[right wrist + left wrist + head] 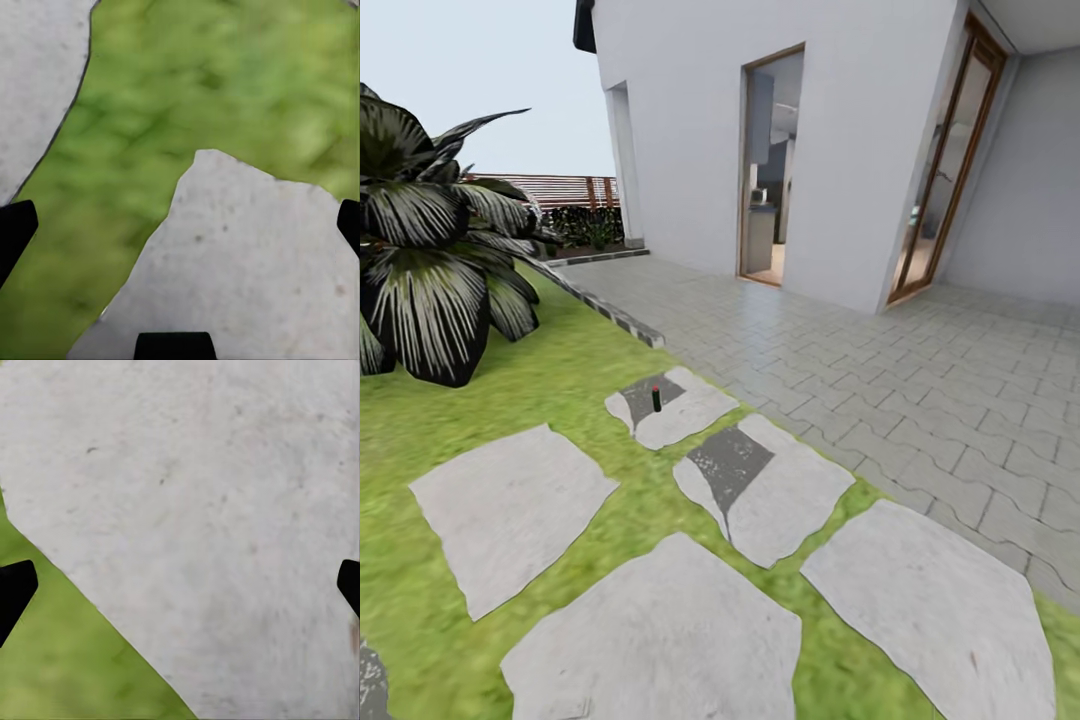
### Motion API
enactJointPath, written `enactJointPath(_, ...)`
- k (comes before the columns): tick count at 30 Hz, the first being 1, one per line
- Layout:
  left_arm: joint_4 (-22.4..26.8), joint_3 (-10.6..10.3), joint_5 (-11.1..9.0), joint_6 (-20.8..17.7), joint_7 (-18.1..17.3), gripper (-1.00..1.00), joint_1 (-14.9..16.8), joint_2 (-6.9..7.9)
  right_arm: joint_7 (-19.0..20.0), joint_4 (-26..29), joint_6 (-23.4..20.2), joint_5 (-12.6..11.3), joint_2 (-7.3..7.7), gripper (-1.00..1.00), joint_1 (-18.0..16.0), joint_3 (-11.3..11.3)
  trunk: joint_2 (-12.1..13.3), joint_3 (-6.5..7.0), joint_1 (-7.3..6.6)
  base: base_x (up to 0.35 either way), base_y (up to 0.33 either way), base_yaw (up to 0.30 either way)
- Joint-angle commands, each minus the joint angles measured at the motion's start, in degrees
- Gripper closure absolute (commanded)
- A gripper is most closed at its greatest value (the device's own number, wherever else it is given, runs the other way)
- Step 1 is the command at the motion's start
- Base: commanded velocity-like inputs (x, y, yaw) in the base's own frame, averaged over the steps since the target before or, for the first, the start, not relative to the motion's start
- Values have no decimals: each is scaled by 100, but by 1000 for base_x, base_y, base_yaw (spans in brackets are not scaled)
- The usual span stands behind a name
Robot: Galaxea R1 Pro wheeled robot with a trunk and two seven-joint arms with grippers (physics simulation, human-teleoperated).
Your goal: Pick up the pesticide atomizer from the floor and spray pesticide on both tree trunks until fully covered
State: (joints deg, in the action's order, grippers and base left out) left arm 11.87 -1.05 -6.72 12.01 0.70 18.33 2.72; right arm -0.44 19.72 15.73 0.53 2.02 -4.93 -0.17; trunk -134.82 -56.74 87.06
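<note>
Ahead of you, the atomizer (657, 399) stands upright on a far stepping stone (685, 410), near the edge of the paved patio (920, 400). More grey stones (510, 510) lie in the grass (560, 370) between you and it. A dark, broad-leaved plant (430, 270) sits on the lawn to your left. The white house (840, 130) with an open doorway (770, 170) rises beyond.

Your left gripper (180, 585) hangs over a stone and a strip of grass, fingertips (15, 592) wide apart, holding nothing. Your right gripper (180, 229) is likewise spread and empty, over grass between two stones.
</note>
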Motion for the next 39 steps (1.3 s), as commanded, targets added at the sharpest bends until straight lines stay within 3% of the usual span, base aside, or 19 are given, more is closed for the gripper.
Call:
enactJointPath(1,0,0,2,1,0,-100,-2,0,0,2,0,0,0,-100,0,0,0,0,0,331,-85,0)
enactJointPath(19,0,-8,4,3,0,-100,-2,0,-3,14,5,-9,0,-100,1,0,0,0,0,290,-149,8)
enactJointPath(39,0,-9,4,2,0,-100,-1,0,-1,14,3,-9,0,-100,1,0,0,0,0,267,-180,246)
